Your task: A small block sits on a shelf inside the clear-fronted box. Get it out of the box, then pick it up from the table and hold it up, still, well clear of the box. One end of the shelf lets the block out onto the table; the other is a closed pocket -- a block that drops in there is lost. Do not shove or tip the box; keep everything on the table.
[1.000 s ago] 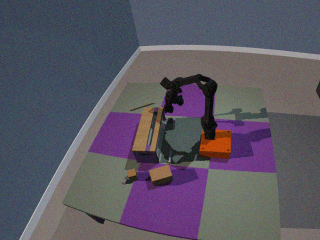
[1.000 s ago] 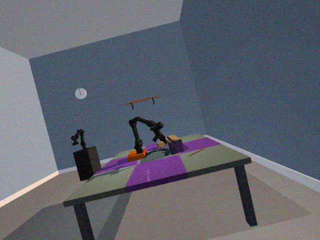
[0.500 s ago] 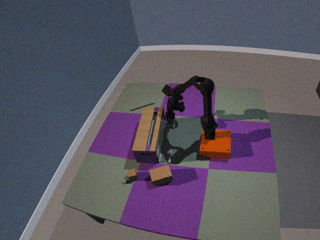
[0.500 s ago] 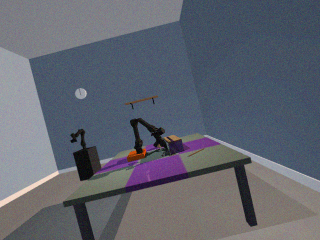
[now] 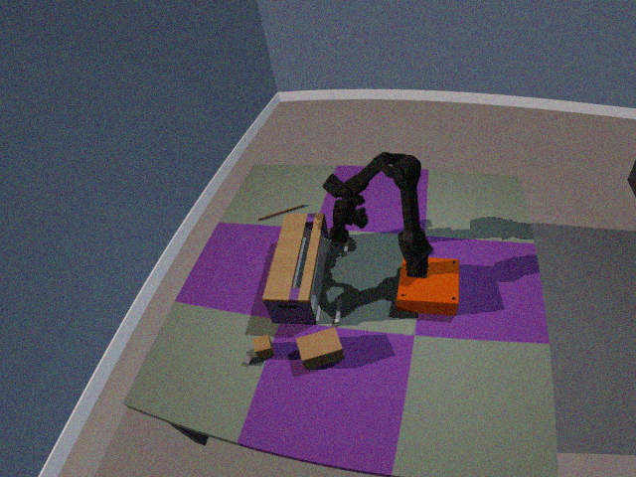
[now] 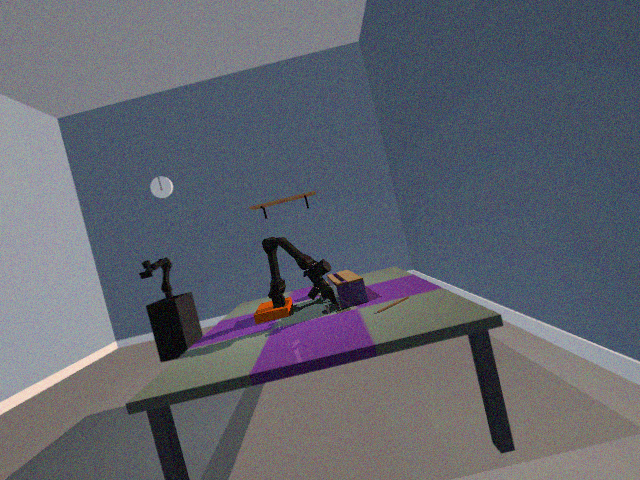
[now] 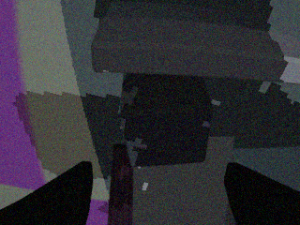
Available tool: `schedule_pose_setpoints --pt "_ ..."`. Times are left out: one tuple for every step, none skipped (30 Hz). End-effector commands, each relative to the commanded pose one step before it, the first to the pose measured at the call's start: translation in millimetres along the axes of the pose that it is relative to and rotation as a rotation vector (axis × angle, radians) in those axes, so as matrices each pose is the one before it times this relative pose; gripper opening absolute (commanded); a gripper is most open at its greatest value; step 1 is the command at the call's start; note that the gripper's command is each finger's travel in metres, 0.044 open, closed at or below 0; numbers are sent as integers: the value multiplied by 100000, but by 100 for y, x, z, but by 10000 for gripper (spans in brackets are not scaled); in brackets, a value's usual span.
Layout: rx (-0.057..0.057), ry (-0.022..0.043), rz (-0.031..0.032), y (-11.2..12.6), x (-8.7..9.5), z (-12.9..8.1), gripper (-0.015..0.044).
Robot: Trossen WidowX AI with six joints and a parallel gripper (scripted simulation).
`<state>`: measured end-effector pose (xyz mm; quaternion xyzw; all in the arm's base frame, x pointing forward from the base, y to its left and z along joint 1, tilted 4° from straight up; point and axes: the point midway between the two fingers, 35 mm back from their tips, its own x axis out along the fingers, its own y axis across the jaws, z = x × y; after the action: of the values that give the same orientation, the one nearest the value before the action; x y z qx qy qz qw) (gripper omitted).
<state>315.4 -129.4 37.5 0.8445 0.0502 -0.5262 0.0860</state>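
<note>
The box [image 5: 285, 256] [image 6: 352, 292] has a tan top with a long slot, dark purple ends and a clear front facing the arm's base. I cannot see a block on the shelf inside it. My gripper [image 5: 339, 237] [image 6: 325, 304] [image 7: 153, 213] is open and empty. It hangs low over the shadowed table, close in front of the far end of the clear front. A small tan block [image 5: 262, 345] lies on the table just off the box's near end. The wrist view shows only dark shadow and a dark purple edge between the fingers.
A larger tan block [image 5: 319, 347] lies on the table beside the small one. A thin stick [image 5: 282, 212] [image 6: 391, 304] lies beyond the box's far end. The orange arm base [image 5: 428, 292] [image 6: 272, 310] stands opposite the clear front.
</note>
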Motion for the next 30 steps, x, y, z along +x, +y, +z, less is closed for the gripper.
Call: schedule_pose_setpoints --pt "-275 94 -342 -100 739 382 285" --pt "17 3 9 -6 147 74 285" --pt "17 3 9 -6 146 75 285" --pt "17 3 9 -7 145 76 285" --pt "17 3 8 -8 144 76 285" --pt "17 3 8 -8 144 77 285" --pt "17 2 8 -9 143 78 285" --pt "17 2 8 -10 143 79 285" --pt "18 2 8 -10 142 79 285" --pt "18 2 8 -11 141 80 285" --pt "18 2 8 -12 140 81 285" --pt "18 2 8 -12 139 81 285" --pt "14 2 6 -11 111 66 285" --pt "8 1 4 -7 67 40 285" --pt "3 0 1 -2 22 13 285" --pt "0 0 0 0 0 0 259" --pt "0 0 0 0 0 0 233" --pt "0 0 0 0 0 0 206" --pt "0 0 0 0 0 0 180" --pt "0 0 0 0 0 0 154" --pt "0 0 0 0 0 0 128" --pt "0 0 0 0 0 0 101" --pt "0 0 0 0 0 0 75" --pt "0 0 0 0 0 0 68" --pt "0 0 0 0 0 0 62" --pt "0 0 0 0 0 0 55" --pt "-263 117 -85 -44 -50 -17 29" --pt "-788 351 -253 -133 -150 -50 3" --pt "-775 350 -248 -121 -269 -120 0" --pt "159 -61 49 57 -356 -210 0"
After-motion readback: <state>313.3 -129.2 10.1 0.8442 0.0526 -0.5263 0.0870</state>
